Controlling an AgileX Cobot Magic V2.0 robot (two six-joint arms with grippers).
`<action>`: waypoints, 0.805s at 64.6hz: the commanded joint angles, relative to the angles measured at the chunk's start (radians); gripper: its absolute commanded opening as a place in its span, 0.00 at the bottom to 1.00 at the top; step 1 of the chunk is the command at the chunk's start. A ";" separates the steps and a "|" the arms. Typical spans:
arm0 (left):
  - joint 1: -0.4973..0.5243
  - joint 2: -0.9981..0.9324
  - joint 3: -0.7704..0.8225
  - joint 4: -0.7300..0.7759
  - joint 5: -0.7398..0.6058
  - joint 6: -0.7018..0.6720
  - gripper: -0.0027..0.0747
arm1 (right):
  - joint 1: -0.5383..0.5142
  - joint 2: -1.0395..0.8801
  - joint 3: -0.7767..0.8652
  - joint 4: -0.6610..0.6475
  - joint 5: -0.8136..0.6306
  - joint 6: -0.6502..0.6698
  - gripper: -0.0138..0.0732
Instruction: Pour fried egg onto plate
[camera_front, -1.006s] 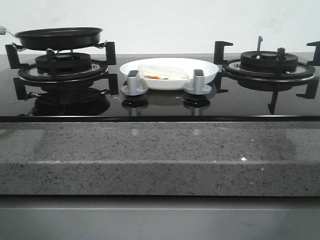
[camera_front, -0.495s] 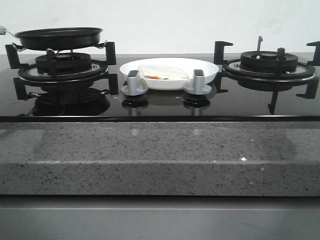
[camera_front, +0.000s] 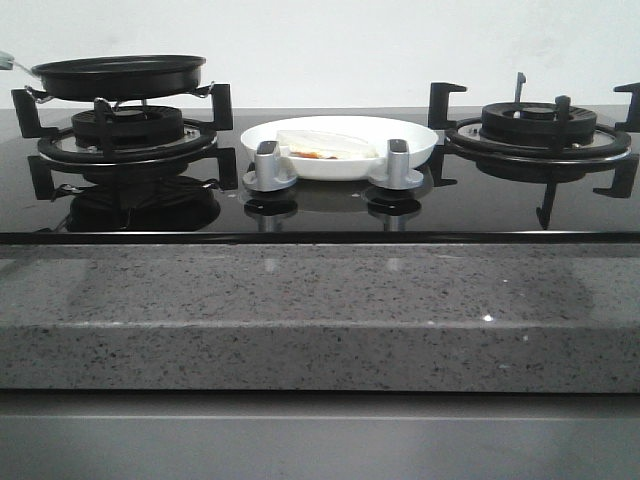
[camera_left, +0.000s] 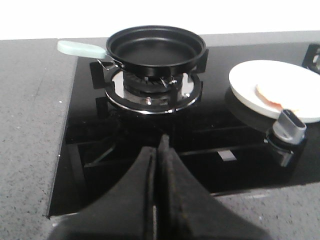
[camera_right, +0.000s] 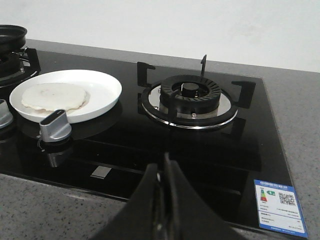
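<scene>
The fried egg (camera_front: 325, 146) (camera_right: 54, 96) (camera_left: 272, 96) lies flat in the white plate (camera_front: 420, 140) (camera_right: 102, 90) (camera_left: 250, 80), which sits on the black hob between the two burners. The black frying pan (camera_front: 118, 75) (camera_left: 155, 47) rests empty on the left burner, its pale green handle (camera_left: 80, 48) pointing away from the plate. My left gripper (camera_left: 159, 145) is shut and empty, held back over the hob's front edge, apart from the pan. My right gripper (camera_right: 165, 162) is shut and empty too, in front of the right burner. Neither gripper shows in the front view.
Two silver knobs (camera_front: 268, 165) (camera_front: 396, 163) stand in front of the plate. The right burner (camera_front: 538, 130) (camera_right: 190, 97) carries nothing. A speckled grey counter (camera_front: 320, 310) runs along the hob's front; a blue label (camera_right: 280, 206) is stuck at its right corner.
</scene>
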 joint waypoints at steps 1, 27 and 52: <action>-0.005 -0.004 -0.025 0.041 -0.116 -0.058 0.01 | -0.005 0.006 -0.028 -0.013 -0.087 0.001 0.09; 0.068 -0.198 0.141 0.046 -0.133 -0.058 0.01 | -0.005 0.006 -0.028 -0.013 -0.087 0.001 0.09; 0.233 -0.471 0.405 0.046 -0.136 -0.058 0.01 | -0.005 0.006 -0.028 -0.013 -0.087 0.001 0.09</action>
